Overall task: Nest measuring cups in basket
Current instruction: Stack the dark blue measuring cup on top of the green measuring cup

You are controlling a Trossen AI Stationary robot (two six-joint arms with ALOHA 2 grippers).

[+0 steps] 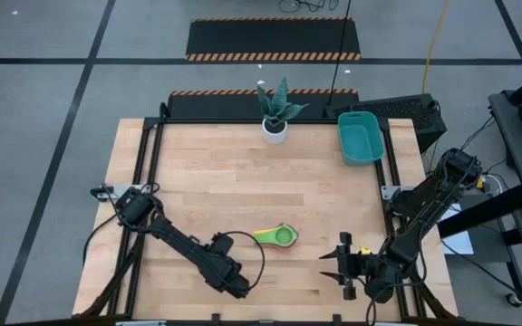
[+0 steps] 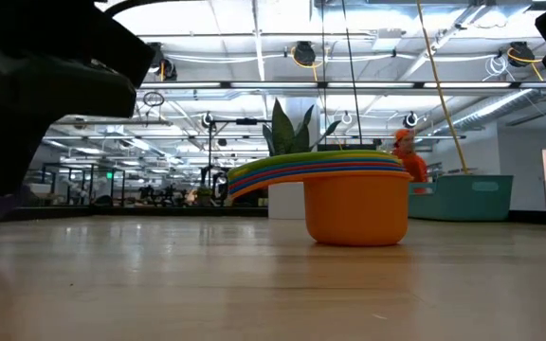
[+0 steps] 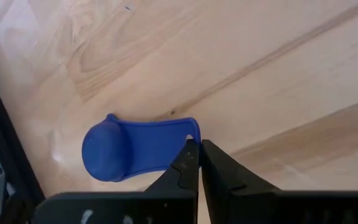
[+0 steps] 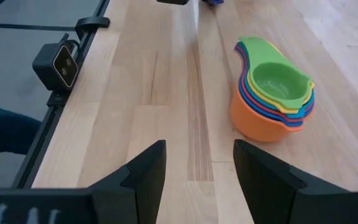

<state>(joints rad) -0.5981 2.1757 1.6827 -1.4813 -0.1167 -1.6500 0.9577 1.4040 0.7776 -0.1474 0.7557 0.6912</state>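
Left wrist view has the left gripper [image 3: 199,152] with its fingers nearly closed, tips touching the handle end of a small blue measuring cup [image 3: 132,147] held mouth-down just above the table [image 3: 241,68]. The nested stack [image 1: 277,236], green on top and orange at the bottom, sits mid-table near the front. The right gripper [image 1: 343,263] waits part open and empty to its right, and the teal basket [image 1: 361,138] stands at the far right.

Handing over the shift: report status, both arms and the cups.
Left tool shut, tips at the handle of a small blue plastic measuring cup. Right tool open, empty. Nested stack of coloured plastic cups mid-table, outside the teal rectangular plastic basket. Nothing between.
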